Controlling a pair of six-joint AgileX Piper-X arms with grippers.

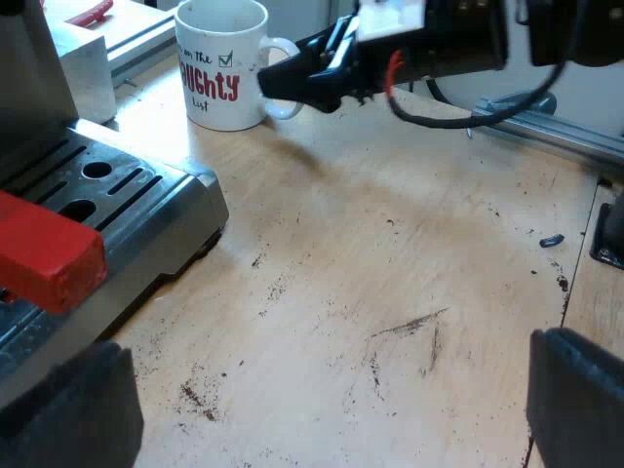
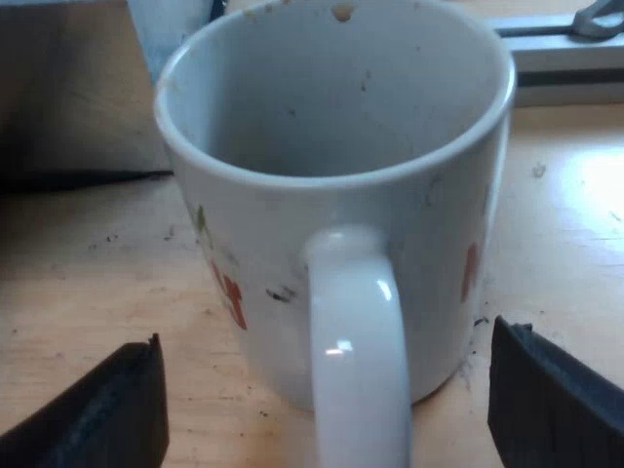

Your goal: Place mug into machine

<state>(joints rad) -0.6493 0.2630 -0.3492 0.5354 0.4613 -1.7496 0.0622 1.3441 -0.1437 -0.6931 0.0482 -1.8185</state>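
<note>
1. Where the left wrist view looks across the pale wooden table (image 1: 409,273), the left gripper (image 1: 322,409) hangs over bare wood, its two black fingers spread wide with nothing between them. The white ceramic mug with red lettering (image 1: 222,63) stands upright on the table, far from this gripper and near the slotted steel drip tray (image 1: 117,190) of the espresso machine (image 1: 29,58). The red end of the holder's dark handle (image 1: 44,255) juts out over that tray. The right gripper (image 1: 302,80) is at the mug's handle.
2. In the right wrist view the right gripper (image 2: 327,419) is open, one finger on either side of the looped white handle (image 2: 356,322), and I see no contact. The mug (image 2: 331,146) is empty, straight ahead, its axis vertical and its handle turned towards the gripper.
3. By my judgement the right arm is much the nearer, so the lift falls to it.
4. Count: one mug, one espresso machine, one red-ended holder, two grippers.
</note>
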